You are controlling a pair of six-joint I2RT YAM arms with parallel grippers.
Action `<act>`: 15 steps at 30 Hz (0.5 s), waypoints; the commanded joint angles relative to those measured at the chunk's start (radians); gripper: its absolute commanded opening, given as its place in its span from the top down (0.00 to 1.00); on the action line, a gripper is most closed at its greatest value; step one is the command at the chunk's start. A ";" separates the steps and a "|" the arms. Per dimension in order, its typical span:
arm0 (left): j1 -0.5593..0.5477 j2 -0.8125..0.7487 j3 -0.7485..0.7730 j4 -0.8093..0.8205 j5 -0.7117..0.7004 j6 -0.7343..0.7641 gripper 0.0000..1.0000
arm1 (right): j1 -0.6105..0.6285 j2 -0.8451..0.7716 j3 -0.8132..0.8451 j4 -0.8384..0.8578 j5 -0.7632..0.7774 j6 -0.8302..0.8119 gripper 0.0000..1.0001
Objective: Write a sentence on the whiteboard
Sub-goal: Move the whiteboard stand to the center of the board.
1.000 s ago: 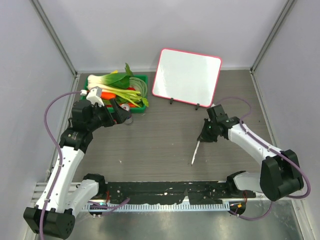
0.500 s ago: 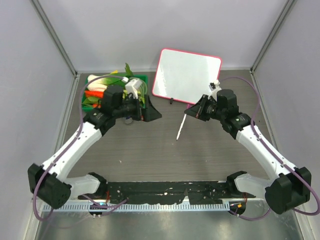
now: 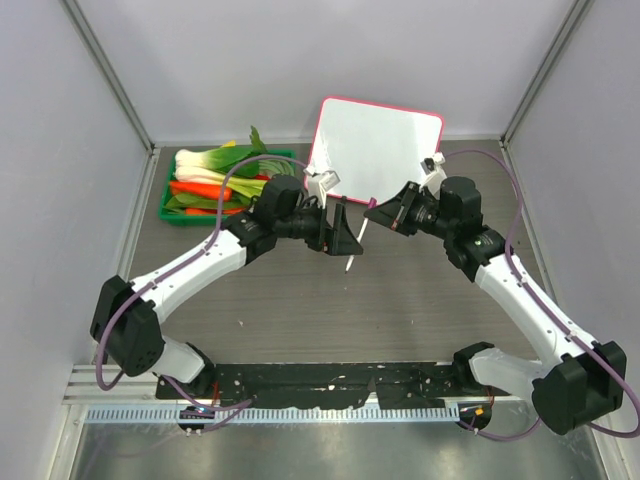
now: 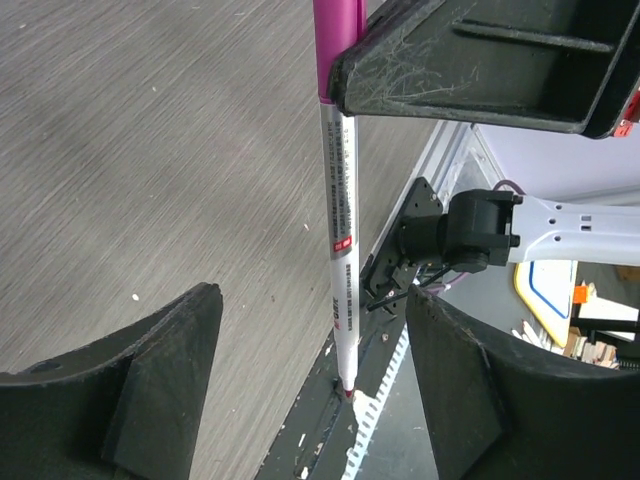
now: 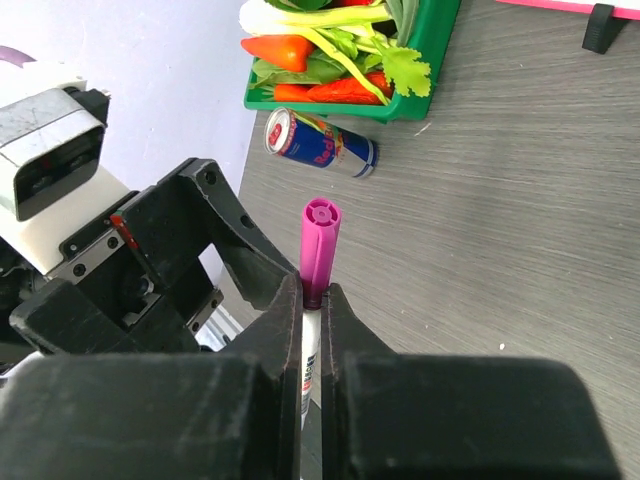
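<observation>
The whiteboard (image 3: 375, 155) stands at the back on its black feet, its face blank; no sentence shows on it. My right gripper (image 3: 385, 214) is shut on a marker (image 3: 356, 252), white with a pink end, held tilted above the table in front of the board. In the right wrist view the fingers (image 5: 285, 330) clamp the marker (image 5: 320, 240) just below its pink end. My left gripper (image 3: 345, 240) is open. Its fingers (image 4: 150, 390) stand on either side of the marker's white body (image 4: 340, 230) without touching it. The marker's red tip (image 4: 347, 390) is bare.
A green tray (image 3: 168, 197) of vegetables sits at the back left. A Red Bull can (image 5: 320, 143) stands on the table beside the tray (image 5: 430, 60). Grey walls close the sides and back.
My left arm swung from the tray to the middle, its open jaws now flanking the marker. My right arm lifted the marker from the table toward the board.
</observation>
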 commanded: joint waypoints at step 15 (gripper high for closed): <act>-0.010 0.048 0.001 0.130 0.123 -0.017 0.76 | 0.004 -0.039 0.017 0.111 0.034 0.053 0.99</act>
